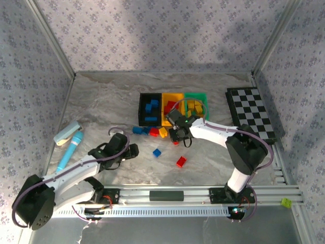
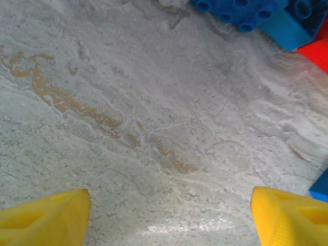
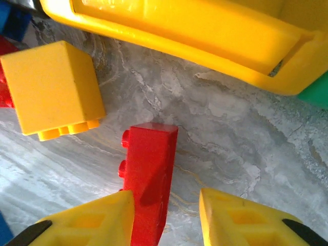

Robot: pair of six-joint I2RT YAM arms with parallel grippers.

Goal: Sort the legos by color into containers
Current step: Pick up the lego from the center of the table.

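Three bins stand side by side at mid-table: black (image 1: 151, 109) with blue legos, orange-yellow (image 1: 172, 108) with red ones, green (image 1: 196, 105) with yellow ones. Loose legos lie in front of them: a cluster (image 1: 150, 131), a blue one (image 1: 157, 152) and a red one (image 1: 181, 161). My right gripper (image 3: 166, 215) is open just before the orange-yellow bin (image 3: 205, 36). A red brick (image 3: 148, 174) rests on the table against its left finger, with a gap to the right finger. A yellow brick (image 3: 54, 87) lies beside it. My left gripper (image 2: 169, 215) is open over bare table, with blue bricks (image 2: 246, 13) ahead.
A black-and-white checkerboard (image 1: 251, 113) lies at the right. A light-blue cylinder (image 1: 70, 150) and a white block (image 1: 67, 133) lie at the left. Patterned walls enclose the table on three sides, and a metal rail (image 1: 167, 195) runs along the near edge.
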